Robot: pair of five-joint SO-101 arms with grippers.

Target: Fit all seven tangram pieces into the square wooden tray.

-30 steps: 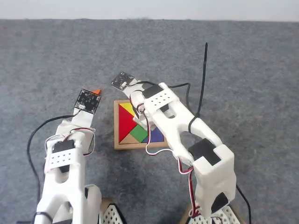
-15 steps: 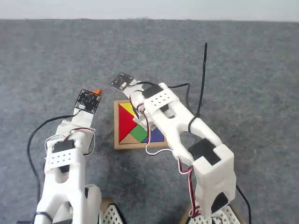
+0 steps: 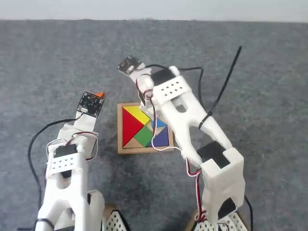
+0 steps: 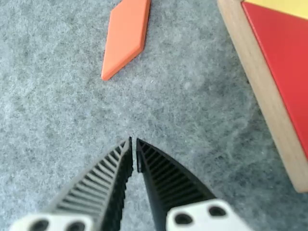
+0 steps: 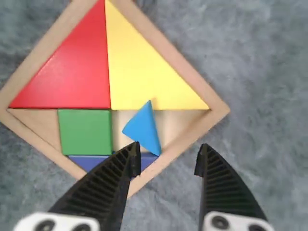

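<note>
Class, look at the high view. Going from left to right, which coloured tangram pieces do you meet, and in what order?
orange piece → red triangle → green square → dark blue piece. The yellow and light blue pieces are left out because they overlap the others across the width.

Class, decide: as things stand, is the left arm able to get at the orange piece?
Probably yes. The orange piece lies on bare mat just ahead of the left gripper, nothing between them, the tray off to one side. Its shut jaws would need to open first.
</note>
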